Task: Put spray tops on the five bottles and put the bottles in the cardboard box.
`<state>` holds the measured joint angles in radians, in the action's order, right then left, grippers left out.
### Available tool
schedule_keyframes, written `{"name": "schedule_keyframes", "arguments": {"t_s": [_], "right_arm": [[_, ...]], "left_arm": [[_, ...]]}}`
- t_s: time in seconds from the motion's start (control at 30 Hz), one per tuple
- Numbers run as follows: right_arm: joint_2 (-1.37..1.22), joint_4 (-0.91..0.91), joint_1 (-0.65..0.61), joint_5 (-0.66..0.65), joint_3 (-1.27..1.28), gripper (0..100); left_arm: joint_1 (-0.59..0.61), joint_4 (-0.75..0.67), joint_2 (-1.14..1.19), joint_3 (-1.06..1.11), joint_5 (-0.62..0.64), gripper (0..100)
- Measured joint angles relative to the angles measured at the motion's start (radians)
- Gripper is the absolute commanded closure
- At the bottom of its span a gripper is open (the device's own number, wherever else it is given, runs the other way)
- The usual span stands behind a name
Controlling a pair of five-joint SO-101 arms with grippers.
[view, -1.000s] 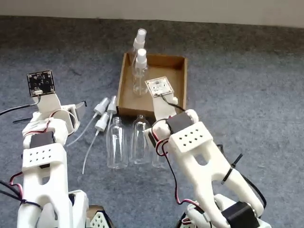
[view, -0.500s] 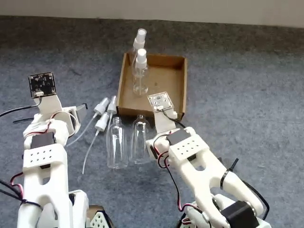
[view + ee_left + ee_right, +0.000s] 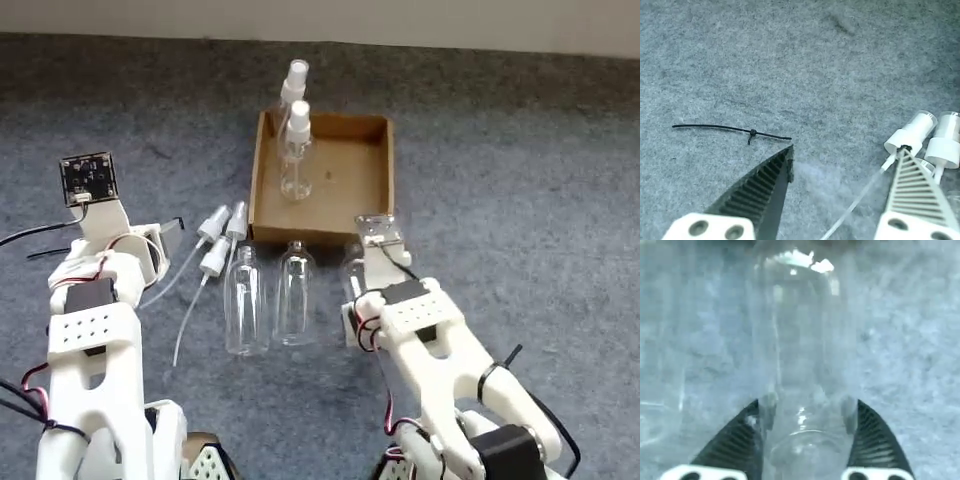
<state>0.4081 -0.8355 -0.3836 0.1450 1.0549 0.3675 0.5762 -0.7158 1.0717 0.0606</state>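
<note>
The cardboard box (image 3: 370,175) lies at the back of the mat, and a capped bottle (image 3: 295,150) stands inside it. A second capped bottle (image 3: 292,85) rises at its far corner. Two uncapped clear bottles (image 3: 245,300) (image 3: 295,295) lie in front of the box. A third one (image 3: 352,262) (image 3: 800,355) lies between the fingers of my right gripper (image 3: 354,275) (image 3: 807,405), which is closing on its sides. Three loose spray tops (image 3: 215,222) (image 3: 910,132) lie left of the box. My left gripper (image 3: 168,232) (image 3: 845,150) hangs open beside them, holding nothing.
A black zip tie (image 3: 732,129) lies on the grey mat just beyond the left gripper. The spray tops' long thin tubes (image 3: 190,310) trail toward the left arm. The mat to the right of the box is bare.
My right arm has drawn back from over the box and swung right, so its fingers now flank the third uncapped bottle. The left arm has hardly moved.
</note>
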Motion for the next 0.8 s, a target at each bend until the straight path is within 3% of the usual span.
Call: {"name": "schedule_keyframes", "arguments": {"t_s": [0.17, 0.5, 0.67, 0.8], "right_arm": [[0.0, -0.012, 0.129, -0.052, 0.002, 98.9], [0.002, -0.216, 0.44, -0.52, -0.002, 99.0], [0.002, -0.218, 0.628, -0.6, -0.012, 98.7], [0.002, -0.221, 0.69, -0.608, -0.061, 98.3]], "left_arm": [[0.0, 0.0, 0.0, 0.0, 0.0, 71], [0.0, 0.0, 0.0, 0.011, 0.0, 71], [0.0, -0.006, 0.0, 0.014, 0.0, 71], [0.0, -0.006, 0.0, 0.014, 0.0, 71]]}}
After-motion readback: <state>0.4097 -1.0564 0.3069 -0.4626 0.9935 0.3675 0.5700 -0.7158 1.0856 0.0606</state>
